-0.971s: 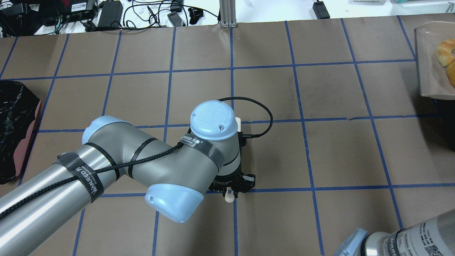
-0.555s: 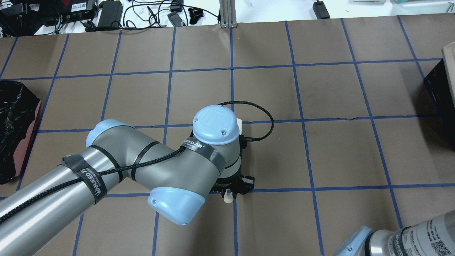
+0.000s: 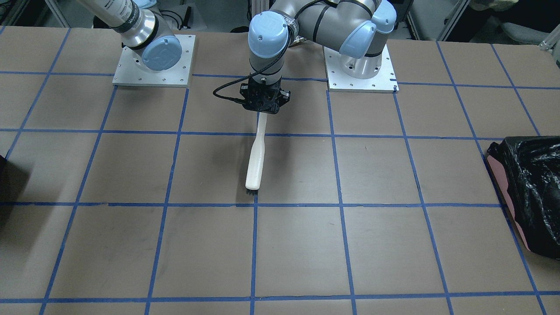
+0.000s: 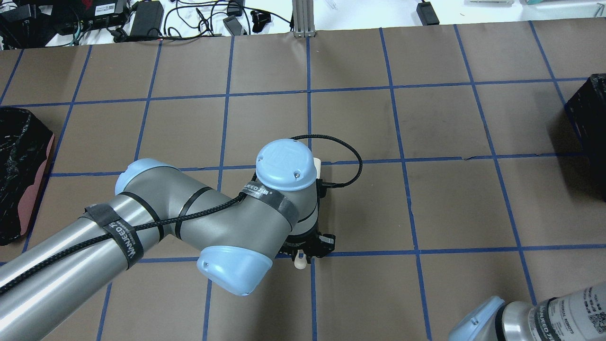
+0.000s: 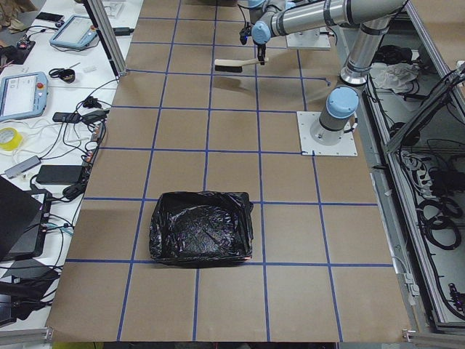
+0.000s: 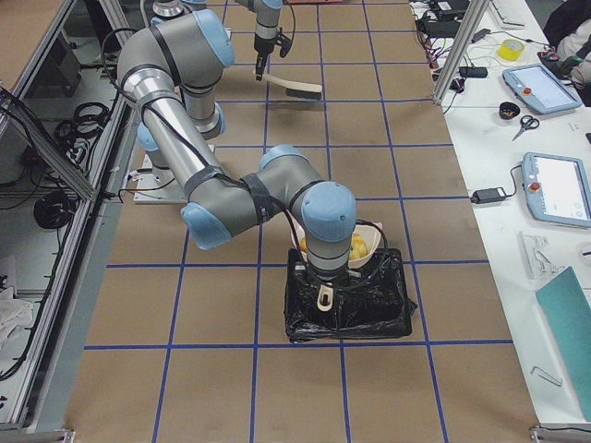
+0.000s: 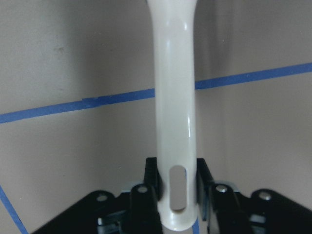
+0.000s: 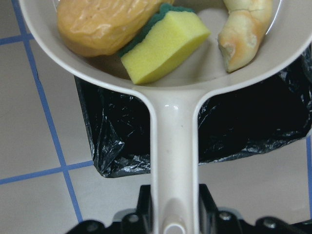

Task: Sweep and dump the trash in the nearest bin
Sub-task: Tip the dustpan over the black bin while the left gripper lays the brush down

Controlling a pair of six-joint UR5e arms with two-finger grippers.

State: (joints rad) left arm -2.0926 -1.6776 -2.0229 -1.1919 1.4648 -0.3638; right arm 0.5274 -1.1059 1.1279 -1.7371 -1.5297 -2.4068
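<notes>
In the right wrist view my right gripper (image 8: 174,219) is shut on the handle of a cream dustpan (image 8: 174,112). The pan holds the golden-brown bun (image 8: 105,19), the yellow sponge wedge (image 8: 165,44) and the croissant-like pastry (image 8: 243,34). It hangs above the black-bagged bin (image 8: 243,117). The exterior right view shows the same pan (image 6: 367,263) over that bin (image 6: 351,309). My left gripper (image 3: 262,105) is shut on the handle of a white brush (image 3: 256,162), bristles down near mid-table. The handle also shows in the left wrist view (image 7: 173,97).
A second black-bagged bin (image 4: 19,175) stands at the table's left end and also shows in the front view (image 3: 531,188). The right bin's corner (image 4: 589,113) shows at the overhead view's right edge. Cables and power bricks (image 4: 142,19) lie beyond the table's far edge.
The dustpan with the trash has moved right, out of the overhead view, and the right bin's top now shows there. The left arm with the brush has barely shifted.
</notes>
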